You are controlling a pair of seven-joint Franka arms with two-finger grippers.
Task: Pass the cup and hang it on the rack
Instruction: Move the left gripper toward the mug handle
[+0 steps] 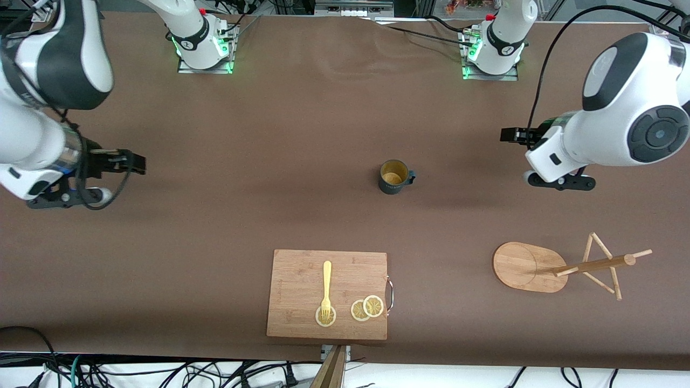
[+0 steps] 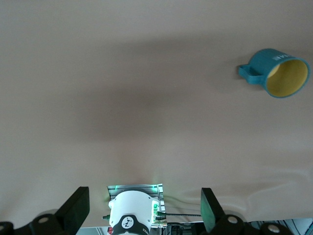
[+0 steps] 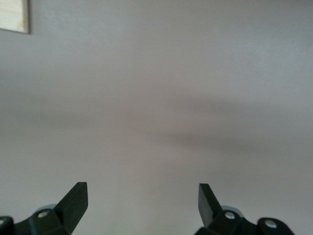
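The dark teal cup (image 1: 395, 177) stands upright on the brown table, near its middle, its yellowish inside showing and its handle toward the left arm's end. The left wrist view shows the cup (image 2: 279, 73) well off to one side of the fingers. The wooden rack (image 1: 525, 267), with an oval base, a post and thin pegs, sits nearer the front camera than the cup, at the left arm's end. My left gripper (image 1: 511, 134) (image 2: 145, 196) hangs open and empty over bare table between cup and table end. My right gripper (image 1: 135, 161) (image 3: 143, 191) is open and empty over the right arm's end.
A rectangular wooden cutting board (image 1: 302, 280) lies near the front edge, carrying a yellow fork (image 1: 326, 285) and lemon slices (image 1: 366, 308). One corner of the board (image 3: 13, 15) shows in the right wrist view. Both arm bases stand along the table edge farthest from the front camera.
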